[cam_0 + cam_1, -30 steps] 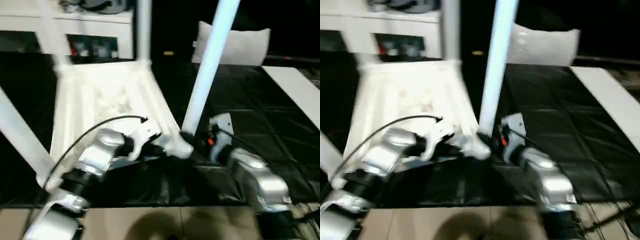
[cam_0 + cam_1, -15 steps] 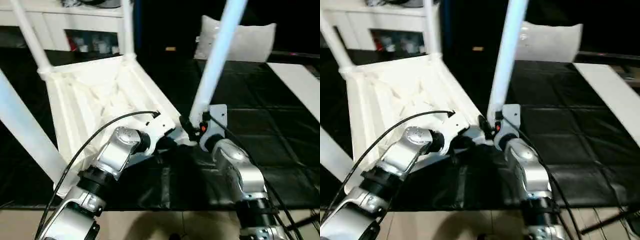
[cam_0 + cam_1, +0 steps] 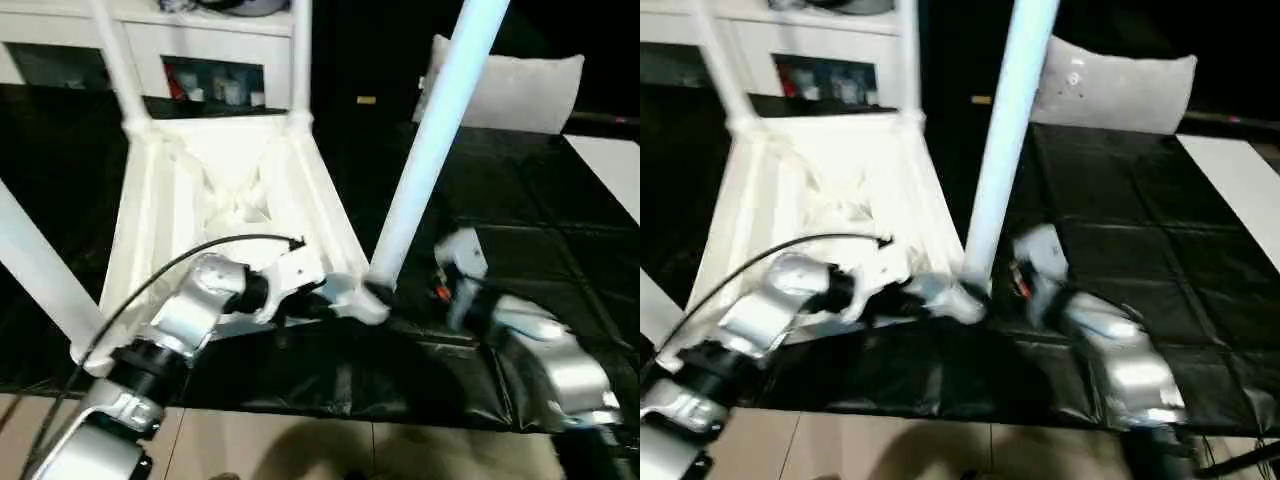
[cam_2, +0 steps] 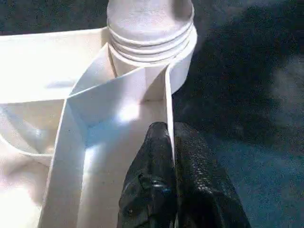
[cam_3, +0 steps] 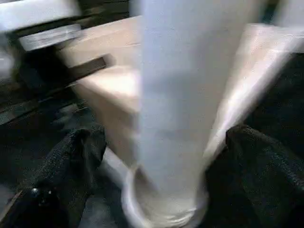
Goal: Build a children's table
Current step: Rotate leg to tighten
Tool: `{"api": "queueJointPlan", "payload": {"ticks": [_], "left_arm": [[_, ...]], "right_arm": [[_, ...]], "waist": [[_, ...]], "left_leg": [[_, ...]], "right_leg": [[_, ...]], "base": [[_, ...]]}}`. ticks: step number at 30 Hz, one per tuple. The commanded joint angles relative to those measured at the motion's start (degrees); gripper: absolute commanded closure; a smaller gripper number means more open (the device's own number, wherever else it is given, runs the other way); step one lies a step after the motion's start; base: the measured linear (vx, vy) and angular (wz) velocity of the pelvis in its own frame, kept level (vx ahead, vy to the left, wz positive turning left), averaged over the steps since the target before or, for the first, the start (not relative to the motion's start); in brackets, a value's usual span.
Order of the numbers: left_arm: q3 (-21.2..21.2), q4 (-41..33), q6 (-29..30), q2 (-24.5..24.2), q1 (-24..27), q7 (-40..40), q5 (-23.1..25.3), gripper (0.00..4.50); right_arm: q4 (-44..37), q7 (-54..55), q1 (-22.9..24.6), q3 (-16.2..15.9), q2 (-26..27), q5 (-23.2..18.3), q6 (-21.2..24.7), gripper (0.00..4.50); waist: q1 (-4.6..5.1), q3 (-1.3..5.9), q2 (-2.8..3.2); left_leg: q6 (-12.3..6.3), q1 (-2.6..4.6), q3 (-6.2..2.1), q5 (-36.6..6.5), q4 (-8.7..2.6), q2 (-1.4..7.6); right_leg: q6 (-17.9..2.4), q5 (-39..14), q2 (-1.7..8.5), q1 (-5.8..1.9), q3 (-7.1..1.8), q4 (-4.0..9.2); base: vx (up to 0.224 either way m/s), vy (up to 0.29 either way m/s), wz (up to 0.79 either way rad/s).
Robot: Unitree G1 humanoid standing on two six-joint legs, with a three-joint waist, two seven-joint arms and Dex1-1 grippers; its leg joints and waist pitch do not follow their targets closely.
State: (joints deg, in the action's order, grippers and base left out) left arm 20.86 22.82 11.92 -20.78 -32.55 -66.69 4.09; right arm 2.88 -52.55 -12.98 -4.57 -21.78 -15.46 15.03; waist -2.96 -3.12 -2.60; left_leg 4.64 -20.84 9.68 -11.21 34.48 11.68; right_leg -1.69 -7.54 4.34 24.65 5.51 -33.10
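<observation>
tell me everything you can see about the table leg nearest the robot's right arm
The leg is a long, smooth white tube, plastic by its look, glowing bluish under the light. It stands upright, leaning slightly, and runs out of the picture's top. Its foot sits in the round corner socket of the upside-down table top. The right pincer is open, one finger either side of the tube's base. The left pincer is shut on a thin rib beside that socket.
</observation>
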Motion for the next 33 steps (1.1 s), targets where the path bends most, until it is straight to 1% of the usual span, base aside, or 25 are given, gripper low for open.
{"api": "queueJointPlan", "payload": {"ticks": [1, 2, 3, 4, 5, 6, 7, 8, 9, 10, 11, 12, 14, 15, 16, 17, 20, 21, 22, 24, 27, 29, 30, 32, 33], "left_arm": [[2.83, -0.13, -4.36, -0.45, -1.05, -4.58, -0.86, 4.50], [3.16, 0.45, -5.89, -1.42, -1.19, -6.87, -1.32, 4.50], [3.56, 0.48, -6.55, -2.20, -1.22, -8.59, -1.49, 4.50], [3.97, 0.42, -7.01, -2.85, -1.24, -9.87, -1.49, 4.50], [4.26, 0.42, -7.38, -3.29, -1.26, -10.71, -1.49, 4.50], [4.61, 0.38, -8.02, -3.78, -1.29, -11.78, -1.53, 4.50], [4.83, 0.43, -8.68, -4.18, -1.34, -13.03, -1.63, 4.50], [4.96, 0.49, -9.16, -4.43, -1.37, -13.89, -1.71, 4.50], [5.15, 0.49, -9.69, -4.66, -1.43, -14.62, -1.69, 4.50], [5.50, 0.61, -10.57, -5.02, -1.51, -15.83, -1.56, 4.50], [5.58, 0.64, -10.72, -5.09, -1.53, -16.05, -1.52, 4.50], [5.97, 1.03, -11.72, -5.35, -1.73, -16.88, -1.37, 4.50], [6.37, 1.69, -12.97, -5.56, -2.05, -17.72, -1.41, 4.50], [6.61, 1.92, -13.51, -5.65, -2.22, -18.12, -1.47, 4.50], [6.65, 1.92, -13.57, -5.66, -2.25, -18.18, -1.47, 4.50], [6.73, 1.91, -13.73, -5.65, -2.32, -18.41, -1.51, 4.50], [6.81, 1.97, -14.13, -5.48, -2.52, -19.09, -1.65, 4.50], [6.92, 2.13, -14.55, -5.39, -2.72, -19.58, -1.55, 4.50], [6.95, 2.22, -14.70, -5.35, -2.80, -19.75, -1.52, 4.50], [7.03, 2.31, -14.80, -5.32, -2.87, -19.93, -1.50, 4.50], [7.24, 3.00, -15.43, -5.27, -3.19, -20.19, -1.59, 4.50], [7.26, 3.22, -15.59, -5.28, -3.24, -20.28, -1.62, 4.50], [7.23, 3.36, -15.67, -5.28, -3.25, -20.36, -1.62, 4.50], [7.18, 3.48, -15.68, -5.29, -3.26, -20.43, -1.60, 4.50], [6.88, 3.43, -15.07, -5.28, -3.18, -20.37, -1.84, 4.50]], "right_arm": [[-0.92, -5.88, 0.18, -0.87, -2.59, -1.79, 0.38, 0.11], [-0.16, -9.19, -0.28, -1.17, -4.17, -2.53, 0.61, 0.11], [0.52, -10.80, -0.66, -1.37, -4.92, -2.72, 0.77, 0.11], [1.04, -11.88, -0.96, -1.53, -5.42, -2.81, 0.90, 0.11], [1.35, -12.64, -1.12, -1.61, -5.75, -2.87, 0.94, 0.26], [1.92, -13.52, -1.46, -1.64, -5.95, -3.11, 1.20, 0.37], [2.48, -14.92, -1.87, -2.06, -6.55, -3.74, 1.63, 0.45], [2.86, -15.93, -2.14, -2.39, -7.01, -4.23, 1.91, 0.49], [3.24, -16.69, -2.40, -2.73, -7.37, -4.38, 1.92, 0.49], [3.79, -18.13, -2.80, -3.26, -7.76, -4.57, 2.14, 0.71], [3.89, -18.44, -2.89, -3.39, -7.82, -4.60, 2.21, 0.82], [4.26, -19.84, -3.28, -3.94, -7.99, -4.82, 2.42, 0.82], [4.72, -21.50, -3.75, -4.51, -8.14, -5.04, 2.54, 1.01], [4.96, -22.32, -4.06, -4.97, -8.11, -4.90, 2.31, 1.01], [5.00, -22.39, -4.12, -5.03, -8.06, -4.90, 2.33, 1.12], [5.17, -22.64, -4.37, -5.23, -7.88, -4.89, 2.37, 1.27], [5.80, -23.58, -5.00, -5.77, -7.67, -5.09, 2.60, 1.38], [6.05, -24.15, -5.32, -6.15, -7.67, -5.28, 2.64, 1.58], [6.13, -24.49, -5.48, -6.32, -7.68, -5.52, 3.03, 1.58], [6.16, -24.94, -5.61, -6.59, -7.77, -5.65, 3.37, 1.76], [6.25, -25.76, -5.86, -6.82, -7.83, -6.00, 4.03, 2.03], [6.15, -26.18, -5.83, -6.88, -7.83, -6.31, 4.61, 2.13], [6.09, -26.49, -5.78, -6.93, -7.84, -6.45, 5.00, 2.35], [6.07, -26.64, -5.76, -7.01, -7.87, -6.67, 5.32, 2.40], [5.62, -26.16, -5.57, -6.47, -7.48, -7.94, 6.75, 2.41]], "waist": [[-0.01, 3.86, 0.14], [-0.17, 3.75, 0.01], [-0.22, 3.63, 0.06], [-0.28, 3.41, 0.15], [-0.15, 3.25, 0.14], [-0.13, 3.35, -0.09], [-0.21, 3.53, 0.05], [-0.24, 3.53, 0.09], [-0.26, 3.58, -0.07], [-0.29, 3.64, -0.05], [-0.30, 3.68, -0.04], [-0.32, 3.75, -0.02], [-0.49, 3.75, 0.00], [-0.48, 3.76, 0.00], [-0.48, 3.73, -0.05], [-0.53, 3.72, -0.07], [-0.54, 3.77, -0.08], [-0.50, 3.74, -0.03], [-0.47, 3.66, -0.03], [-0.54, 3.63, -0.03], [-0.52, 3.60, -0.06], [-0.53, 3.62, -0.12], [-0.51, 3.59, -0.15], [-0.53, 3.54, -0.17], [-0.46, 3.39, -0.37]], "left_leg": [[-3.90, 0.54, 0.01, -12.77, -4.05, 1.28], [-3.80, 0.63, 0.06, -12.98, -4.06, 1.34], [-3.87, 0.73, 0.09, -13.42, -4.10, 1.35], [-3.59, 1.07, 0.03, -14.72, -4.22, 1.47], [-3.12, 1.21, -0.13, -16.22, -4.35, 1.46], [-2.90, 1.24, -0.15, -16.26, -4.33, 1.46], [-2.58, 1.06, -0.30, -15.53, -4.37, 1.45], [-2.55, 1.10, -0.28, -15.19, -4.34, 1.49], [-2.58, 1.17, -0.25, -15.06, -4.31, 1.49], [-2.63, 1.01, -0.26, -14.53, -4.36, 1.53], [-2.69, 0.97, -0.26, -14.43, -4.34, 1.53], [-2.72, 0.92, -0.28, -13.76, -4.39, 1.59], [-2.84, 1.02, -0.16, -13.50, -4.32, 1.58], [-2.78, 0.99, -0.18, -13.55, -4.32, 1.62], [-2.71, 0.89, -0.16, -13.44, -4.34, 1.61], [-2.57, 0.91, -0.16, -13.44, -4.35, 1.64], [-2.39, 0.83, -0.19, -12.94, -4.34, 1.65], [-2.39, 0.87, -0.17, -13.11, -4.33, 1.63], [-2.37, 0.89, -0.15, -13.43, -4.34, 1.59], [-2.38, 1.04, -0.12, -13.78, -4.29, 1.61], [-2.24, 0.87, -0.21, -13.54, -4.38, 1.63], [-2.30, 0.90, -0.19, -13.46, -4.34, 1.62], [-2.31, 0.86, -0.17, -13.31, -4.34, 1.58], [-2.39, 0.88, -0.17, -13.22, -4.36, 1.61], [-2.44, 0.81, -0.13, -13.29, -4.39, 1.59]], "right_leg": [[-6.00, -24.45, 3.52, -3.93, -2.58, 4.59], [-5.72, -25.35, 3.55, -3.79, -2.64, 4.67], [-5.60, -26.12, 3.51, -3.68, -2.62, 4.83], [-5.42, -28.02, 3.62, -3.49, -2.57, 5.07], [-5.07, -30.35, 3.66, -3.51, -2.37, 5.28], [-4.79, -30.85, 3.72, -3.58, -2.36, 5.34], [-4.81, -30.47, 3.86, -3.80, -2.40, 5.11], [-4.96, -29.99, 3.83, -3.75, -2.41, 5.17], [-5.11, -29.71, 3.79, -3.70, -2.38, 5.14], [-5.45, -28.63, 3.81, -3.86, -2.45, 4.89], [-5.60, -28.20, 3.81, -3.89, -2.45, 4.80], [-6.05, -27.00, 3.80, -3.99, -2.49, 4.61], [-6.62, -26.00, 3.80, -3.93, -2.57, 4.51], [-6.82, -25.83, 3.80, -3.95, -2.56, 4.39], [-6.96, -25.54, 3.82, -4.01, -2.56, 4.36], [-6.89, -25.78, 3.85, -4.03, -2.57, 4.35], [-7.02, -25.55, 3.89, -4.12, -2.58, 4.24], [-7.00, -25.76, 3.84, -4.08, -2.55, 4.31], [-6.89, -26.38, 3.82, -4.03, -2.51, 4.39], [-6.61, -27.36, 3.85, -3.95, -2.52, 4.55], [-6.41, -27.22, 3.84, -4.04, -2.50, 4.46], [-6.30, -27.37, 3.86, -4.02, -2.51, 4.50], [-6.32, -27.23, 3.82, -4.03, -2.51, 4.48], [-6.33, -27.22, 3.82, -4.01, -2.51, 4.47], [-6.24, -27.40, 3.77, -3.94, -2.52, 4.52]], "base": [[0.000, 0.000, 0.00], [0.000, 0.000, 0.00], [0.000, 0.000, 0.00], [0.000, 0.000, 0.00], [0.000, 0.000, 0.00], [0.000, 0.000, 0.00], [0.000, 0.000, 0.00], [0.000, 0.000, 0.00], [0.000, 0.000, 0.00], [0.000, 0.000, 0.00], [0.000, 0.000, 0.00], [0.000, 0.000, 0.00], [0.000, 0.000, 0.00], [0.000, 0.000, 0.00], [0.000, 0.000, 0.00], [0.000, 0.000, 0.00], [0.000, 0.000, 0.00], [0.000, 0.000, 0.00], [0.000, 0.000, 0.00], [0.000, 0.000, 0.00], [0.000, 0.000, 0.00], [0.000, 0.000, 0.00], [0.000, 0.000, 0.00], [0.000, 0.000, 0.00], [0.000, 0.000, 0.00]]}}
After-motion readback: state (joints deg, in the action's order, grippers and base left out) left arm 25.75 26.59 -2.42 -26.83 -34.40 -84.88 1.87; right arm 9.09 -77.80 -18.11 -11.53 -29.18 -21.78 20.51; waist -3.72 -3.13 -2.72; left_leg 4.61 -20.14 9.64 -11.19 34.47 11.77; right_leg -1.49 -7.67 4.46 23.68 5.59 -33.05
